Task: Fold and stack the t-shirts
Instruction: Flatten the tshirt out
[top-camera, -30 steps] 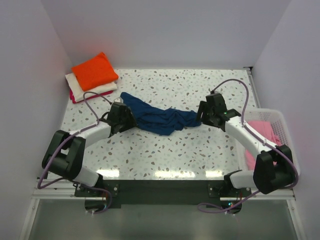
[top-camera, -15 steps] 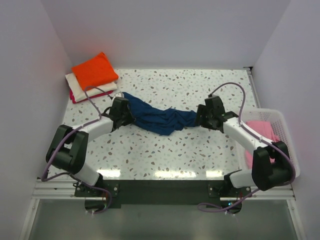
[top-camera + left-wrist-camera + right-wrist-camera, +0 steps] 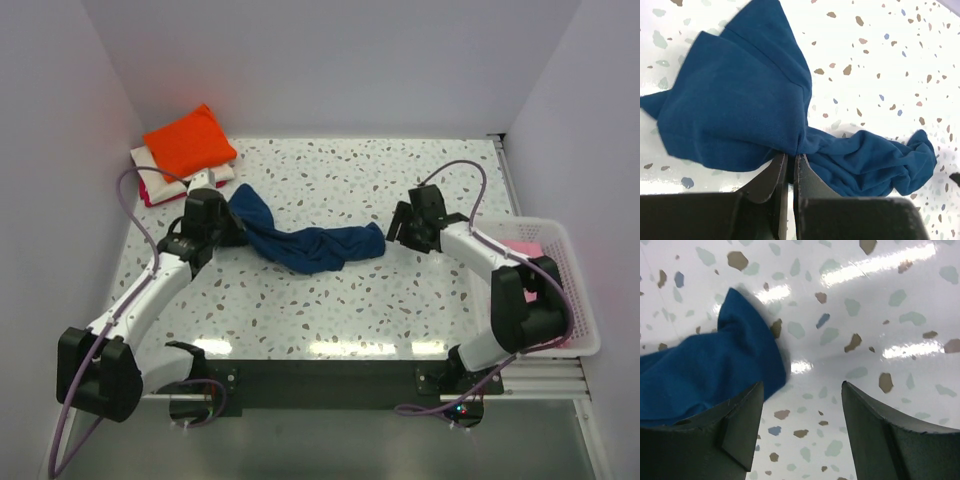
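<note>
The left arm (image 3: 150, 295) reaches from its base at the near left corner diagonally over the white speckled tabletop (image 3: 330, 310), and its wrist ends just in front of the folded stack at the far left. The left gripper (image 3: 790, 159) has its two black fingers pressed together on a bunched fold of the soft navy blue cotton t-shirt (image 3: 740, 110), with only a thin slit where the cloth is pinched. On one side of that pinch the cloth fans out flat; on the other it twists into a wrinkled rope.

The right arm (image 3: 472, 250) folds back from its base at the near right. Its elbow is beside the white slotted plastic basket (image 3: 585, 310) and its forearm points left toward the shirt's other end. The right gripper (image 3: 801, 386) stands wide apart and holds nothing. The blue end of the shirt lies on the table just beside one finger, and I cannot tell whether it touches.

The navy shirt lies as a crumpled band across the middle of the table, between the two grippers. In the far left corner a folded orange t-shirt (image 3: 190, 140) tops a cream t-shirt (image 3: 148, 165) and a magenta t-shirt (image 3: 155, 198). A pink t-shirt (image 3: 522, 250) lies in the basket.
</note>
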